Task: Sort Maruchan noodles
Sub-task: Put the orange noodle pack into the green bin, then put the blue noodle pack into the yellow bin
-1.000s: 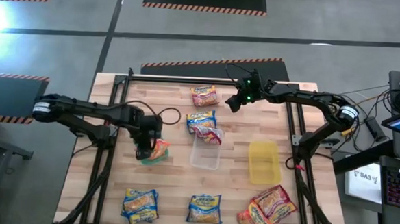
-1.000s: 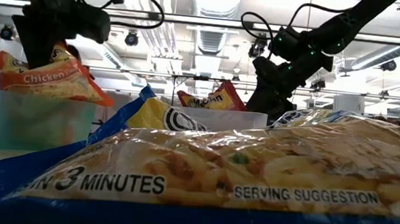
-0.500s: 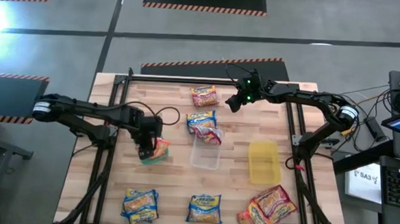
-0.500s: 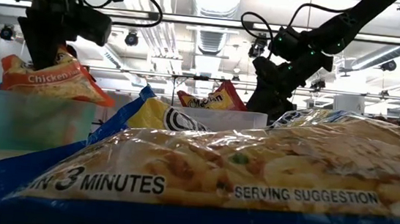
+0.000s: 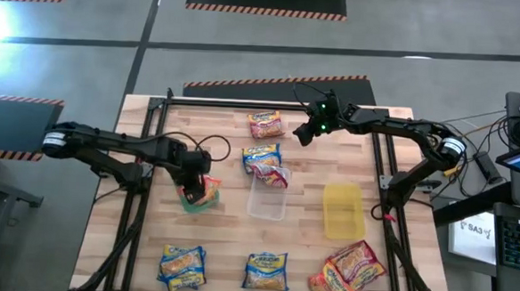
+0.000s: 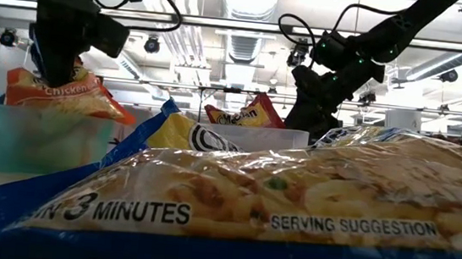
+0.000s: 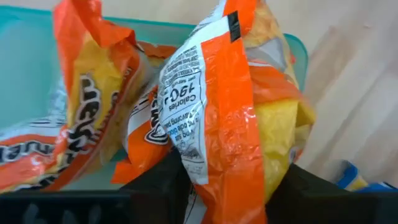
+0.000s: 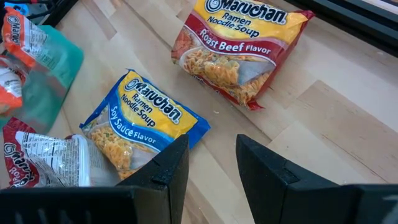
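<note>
My left gripper [image 5: 191, 188] points down over the green bin [image 5: 205, 205] at the table's left and is opening around an orange Maruchan packet [image 7: 230, 106]. A second orange packet [image 7: 81, 112] lies in the same bin. My right gripper [image 8: 214, 168] hovers open over the table's far side with nothing between its fingers. Below it a blue packet [image 8: 143, 121] and a red packet [image 8: 242, 43] lie flat on the wood. My left gripper has the orange packet's upper end [image 7: 217, 168] between its two fingers, coming from above and pointing down. The packet stands on end under the fingers, its lower part in the green bin and leaning against the other orange packet.
A clear bin [image 5: 268, 198] holding a red-pink packet stands mid-table, with a yellow bin [image 5: 343, 210] to its right. More packets lie along the near edge [image 5: 182, 264], [image 5: 266, 271], [image 5: 347, 270]. A blue packet [image 6: 292, 203] fills the low view's foreground.
My left gripper has rolled about the line it points along while staying over the green bin. The orange packet has turned with it and now sits a little more to the right on the bin.
</note>
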Robot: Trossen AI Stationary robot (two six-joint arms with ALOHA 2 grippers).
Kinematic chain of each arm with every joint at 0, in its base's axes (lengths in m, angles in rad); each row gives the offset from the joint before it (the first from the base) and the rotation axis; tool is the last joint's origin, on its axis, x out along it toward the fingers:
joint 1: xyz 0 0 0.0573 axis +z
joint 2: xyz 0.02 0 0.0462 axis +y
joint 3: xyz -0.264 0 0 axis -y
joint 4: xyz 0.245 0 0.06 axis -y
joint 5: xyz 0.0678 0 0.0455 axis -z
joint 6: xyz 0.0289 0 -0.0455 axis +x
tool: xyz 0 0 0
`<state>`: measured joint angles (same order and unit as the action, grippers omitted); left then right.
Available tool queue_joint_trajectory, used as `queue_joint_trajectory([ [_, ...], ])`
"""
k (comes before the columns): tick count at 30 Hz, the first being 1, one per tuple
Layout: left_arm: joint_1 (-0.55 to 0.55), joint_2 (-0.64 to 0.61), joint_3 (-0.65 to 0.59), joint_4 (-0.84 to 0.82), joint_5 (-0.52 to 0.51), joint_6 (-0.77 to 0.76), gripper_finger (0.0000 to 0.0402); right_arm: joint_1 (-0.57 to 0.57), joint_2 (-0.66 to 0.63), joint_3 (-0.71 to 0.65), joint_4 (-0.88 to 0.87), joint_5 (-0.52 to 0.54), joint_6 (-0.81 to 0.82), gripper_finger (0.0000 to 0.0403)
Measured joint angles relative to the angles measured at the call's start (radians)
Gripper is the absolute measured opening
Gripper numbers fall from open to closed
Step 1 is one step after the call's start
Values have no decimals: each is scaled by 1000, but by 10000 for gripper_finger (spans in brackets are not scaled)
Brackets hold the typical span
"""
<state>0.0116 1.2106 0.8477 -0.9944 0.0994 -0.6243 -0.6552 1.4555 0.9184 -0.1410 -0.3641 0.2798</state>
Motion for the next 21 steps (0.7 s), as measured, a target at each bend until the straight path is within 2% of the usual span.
queue_joint_trajectory([
  [5,0,0,2,-41,-34,-5,203,0,0,0,0,0,0,123],
  [9,0,0,29,-71,30,-22,259,0,0,0,0,0,0,123],
  [13,0,0,114,-140,37,-22,285,0,0,0,0,0,0,123],
  [17,0,0,202,-224,-66,-10,288,0,0,0,0,0,0,123],
  [21,0,0,252,-185,-230,69,288,0,0,0,0,0,0,123],
])
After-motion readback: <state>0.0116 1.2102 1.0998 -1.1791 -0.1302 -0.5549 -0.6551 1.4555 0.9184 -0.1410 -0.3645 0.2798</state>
